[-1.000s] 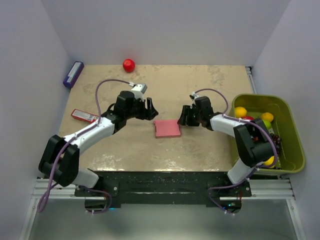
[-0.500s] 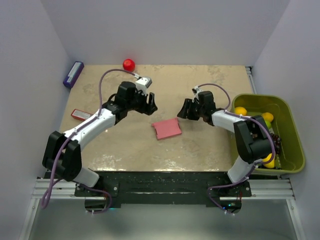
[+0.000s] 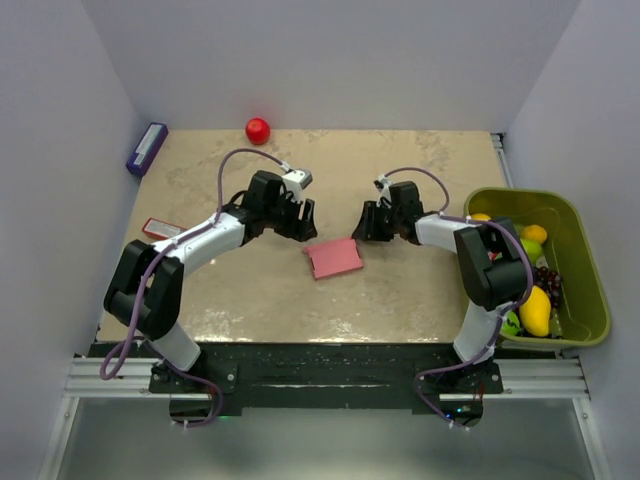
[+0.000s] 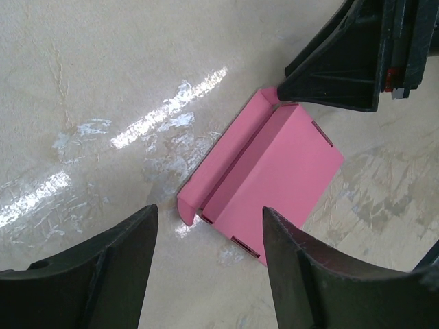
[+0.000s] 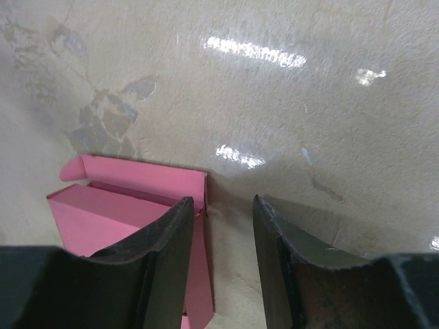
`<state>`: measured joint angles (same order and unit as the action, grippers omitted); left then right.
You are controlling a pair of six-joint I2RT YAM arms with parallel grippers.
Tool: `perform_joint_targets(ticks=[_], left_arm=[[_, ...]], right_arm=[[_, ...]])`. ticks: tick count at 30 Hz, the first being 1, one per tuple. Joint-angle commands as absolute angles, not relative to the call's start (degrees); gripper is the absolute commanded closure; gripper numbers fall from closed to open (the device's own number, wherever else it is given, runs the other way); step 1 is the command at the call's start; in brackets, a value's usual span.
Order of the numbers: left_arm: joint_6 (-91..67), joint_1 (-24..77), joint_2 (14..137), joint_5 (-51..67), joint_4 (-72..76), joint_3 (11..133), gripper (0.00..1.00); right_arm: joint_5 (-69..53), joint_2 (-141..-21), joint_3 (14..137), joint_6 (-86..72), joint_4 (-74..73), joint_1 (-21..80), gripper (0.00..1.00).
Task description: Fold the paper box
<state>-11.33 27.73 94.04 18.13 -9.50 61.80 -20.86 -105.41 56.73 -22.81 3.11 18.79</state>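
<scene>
The paper box (image 3: 334, 258) is lying mid-table, part-folded, its flap open. The left gripper (image 3: 296, 220) is hovering at its 10 o'clock, the right gripper (image 3: 368, 224) at 1 o'clock, both spread, empty. Best be pinning the body with one while the other is tucking the flap

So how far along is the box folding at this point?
Done: the pink thin-card paper box already has a formed body, lying flat on the beige table. In hand: nothing; the left gripper and right gripper both hover open beside it. To do: its long flap stands open and needs tucking.
</scene>
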Motion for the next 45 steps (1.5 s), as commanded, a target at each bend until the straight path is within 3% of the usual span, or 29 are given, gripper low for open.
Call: perform_joint_targets(ticks=[1,19,24,28,29,45], left_arm=[[-11.0,27.2,93.3,20.0,-9.1,62.8,0.34],[-10.5,27.2,92.8,19.4,-9.8,63.3,0.33],[-10.3,27.2,92.9,19.0,-10.0,63.4,0.33],[-10.2,27.1,93.2,19.2,-10.0,63.4,0.32],[-10.2,27.1,93.0,19.3,-9.8,63.4,0.32],[-10.1,22.8,86.3,29.8,-4.8,60.8,0.25]], right_arm=[[-24.1,-105.6,57.7,-21.0,3.5,19.9,0.57],[-28.3,-108.5,57.9,-23.3,5.4,21.7,0.63],[-29.7,-109.2,58.1,-23.5,5.7,21.7,0.74],[-32.3,-110.0,58.4,-23.6,6.8,21.7,0.99],[-32.8,-109.7,58.4,-23.7,7.2,21.7,1.00],[-27.4,-88.0,48.1,-26.5,19.7,21.7,1.00]])
